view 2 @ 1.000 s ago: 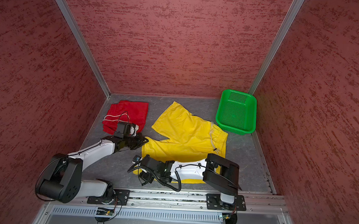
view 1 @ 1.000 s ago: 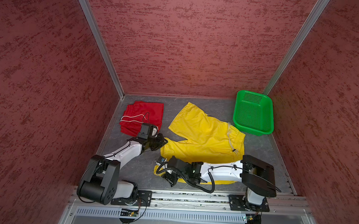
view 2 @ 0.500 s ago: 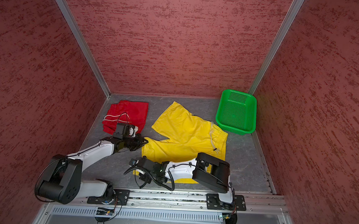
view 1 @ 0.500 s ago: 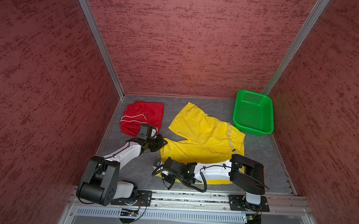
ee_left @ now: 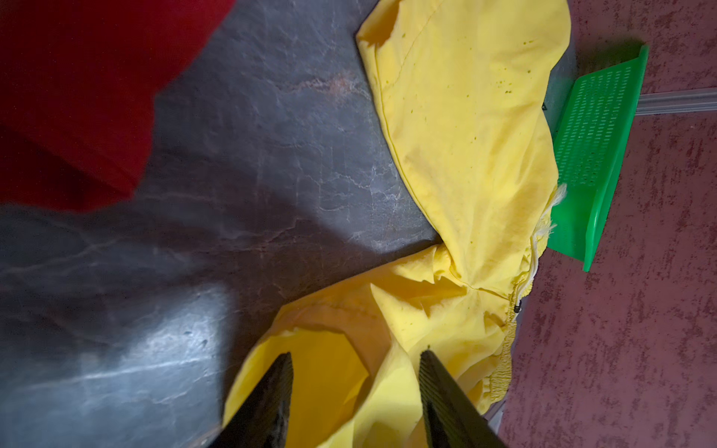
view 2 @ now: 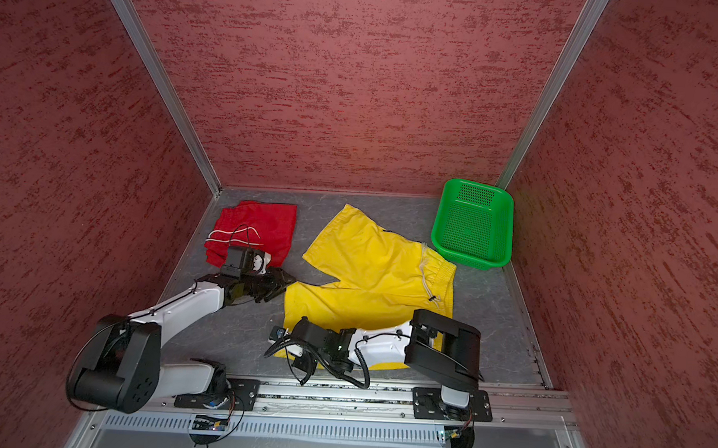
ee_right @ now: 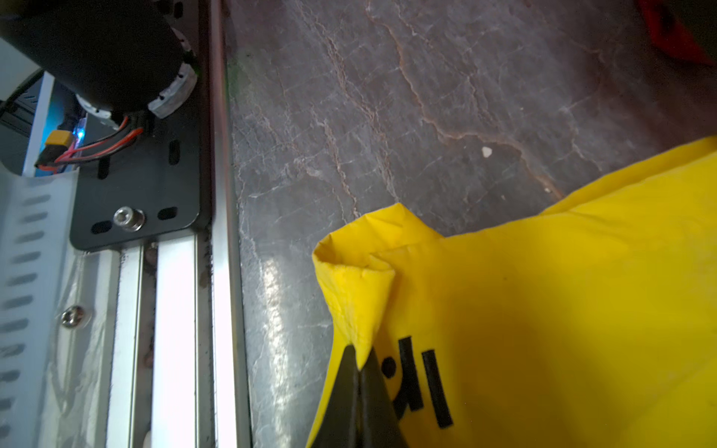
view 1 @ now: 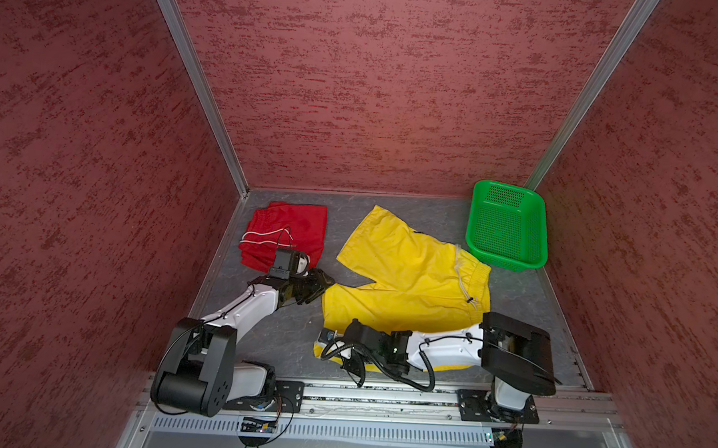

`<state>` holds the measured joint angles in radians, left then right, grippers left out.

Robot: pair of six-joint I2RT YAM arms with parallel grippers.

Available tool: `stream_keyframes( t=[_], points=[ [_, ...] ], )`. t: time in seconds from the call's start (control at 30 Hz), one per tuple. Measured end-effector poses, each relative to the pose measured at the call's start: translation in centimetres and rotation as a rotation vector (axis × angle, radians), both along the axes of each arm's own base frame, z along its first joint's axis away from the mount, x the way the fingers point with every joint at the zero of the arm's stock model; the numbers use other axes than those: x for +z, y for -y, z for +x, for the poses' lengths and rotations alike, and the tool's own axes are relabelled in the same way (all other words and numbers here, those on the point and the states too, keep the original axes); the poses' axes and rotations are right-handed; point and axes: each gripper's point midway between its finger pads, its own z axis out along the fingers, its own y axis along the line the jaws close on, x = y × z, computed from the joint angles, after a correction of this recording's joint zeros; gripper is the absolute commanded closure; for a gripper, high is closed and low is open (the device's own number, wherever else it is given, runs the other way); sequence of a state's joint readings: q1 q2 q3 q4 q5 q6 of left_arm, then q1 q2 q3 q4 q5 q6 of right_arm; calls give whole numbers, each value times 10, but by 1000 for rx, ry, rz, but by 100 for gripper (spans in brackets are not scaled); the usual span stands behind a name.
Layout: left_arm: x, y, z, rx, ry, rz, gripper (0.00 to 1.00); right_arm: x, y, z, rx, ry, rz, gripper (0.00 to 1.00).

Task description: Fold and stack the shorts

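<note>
Yellow shorts (view 1: 409,277) on desk (view 1: 294,343), hem corner pinched.
Right jaws clamped on that corner; left jaws apart over the cloth.

two pairs of shorts: one folded, one spread

the red shorts (view 1: 290,230) lie folded into a rough rectangle at the far left of the grey surface (view 1: 285,342), with the white drawstring (view 1: 265,234) looped across them. to their right, not touching, the yellow shorts (view 1: 405,277) lie spread flat, legs splayed leftward and the elastic waistband (view 1: 473,276) to the right. the near leg's hem corner, beside a dark logo (ee_right: 423,384), is bunched and pinched in the right gripper (ee_right: 359,358).
</note>
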<state>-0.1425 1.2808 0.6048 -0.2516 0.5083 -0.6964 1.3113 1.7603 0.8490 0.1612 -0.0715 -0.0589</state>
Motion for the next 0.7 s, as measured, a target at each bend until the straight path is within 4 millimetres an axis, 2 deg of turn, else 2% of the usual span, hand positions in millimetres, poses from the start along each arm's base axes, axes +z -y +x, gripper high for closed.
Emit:
stream_keyframes(
  t=[0.13, 0.23, 0.47, 0.7],
  points=[
    [15, -18, -1, 58, 44, 11, 40, 7, 10, -3, 3, 9, 38, 100],
    [15, -23, -9, 74, 41, 15, 41, 18, 14, -4, -1, 21, 83, 100],
    [-18, -25, -36, 63, -93, 37, 46, 40, 15, -2, -12, 53, 166, 100],
    [-48, -25, -49, 44, -196, 65, 49, 43, 14, -1, -13, 56, 176, 100]
  ],
)
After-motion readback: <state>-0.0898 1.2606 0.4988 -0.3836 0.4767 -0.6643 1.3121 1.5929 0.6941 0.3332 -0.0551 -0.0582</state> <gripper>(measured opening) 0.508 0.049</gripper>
